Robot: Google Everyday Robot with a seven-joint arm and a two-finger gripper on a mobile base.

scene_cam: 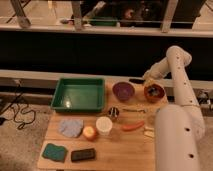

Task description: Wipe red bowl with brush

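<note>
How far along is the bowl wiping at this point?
Done: the gripper is over the red bowl, with the brush handle jutting left from it, so the brush seems picked up. In hand: its working end appears to be down in the bowl, consistent with wiping. Left: finishing the wipe and putting the brush down.

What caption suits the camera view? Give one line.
Gripper at the red bowl, beside the purple bowl.
</note>
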